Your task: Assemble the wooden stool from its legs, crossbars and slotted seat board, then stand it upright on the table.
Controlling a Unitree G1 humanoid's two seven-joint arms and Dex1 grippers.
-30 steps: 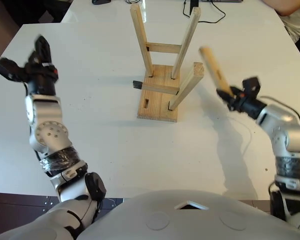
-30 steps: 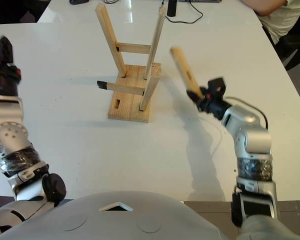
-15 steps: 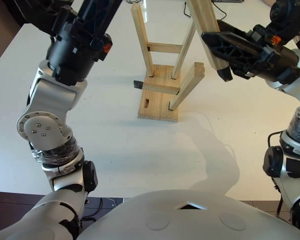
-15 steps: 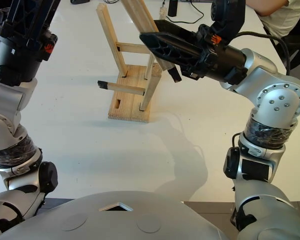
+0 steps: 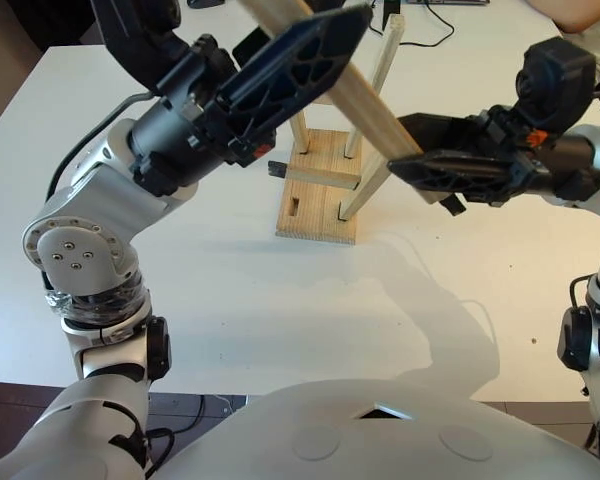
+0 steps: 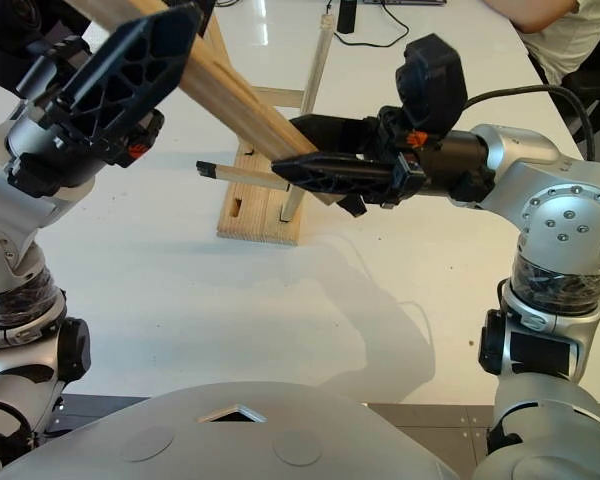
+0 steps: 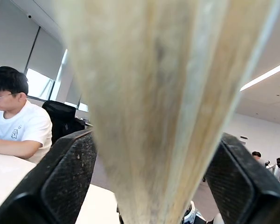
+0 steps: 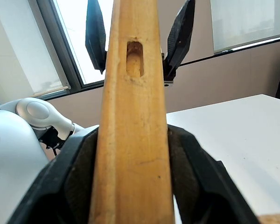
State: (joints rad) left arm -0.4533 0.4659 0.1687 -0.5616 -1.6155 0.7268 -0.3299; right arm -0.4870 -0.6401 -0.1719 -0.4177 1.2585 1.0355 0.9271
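Observation:
My right gripper (image 5: 405,145) is shut on the lower end of a loose wooden leg (image 5: 370,105), holding it slanted in the air in front of the stool. The leg's slotted face (image 8: 133,140) runs between the right fingers. My left gripper (image 5: 325,45) is open and straddles the leg's upper part (image 7: 163,93), one finger (image 8: 95,37) on each side, with a thin gap on one side. Behind, the slotted seat board (image 5: 315,215) lies flat on the table, bearing two upright legs (image 5: 280,70) joined by a crossbar (image 5: 325,95), a leaning third leg (image 5: 375,175) and a second crossbar (image 5: 300,172).
The white table (image 5: 230,290) has free room in front of the seat board and to both sides. A black cable (image 5: 425,30) and small dark devices lie at the far edge behind the stool.
Over the last second both arms came up and inward. The right gripper tipped the leg down across the stool's front, and the left gripper swung right until its fingers flanked the leg's upper part.

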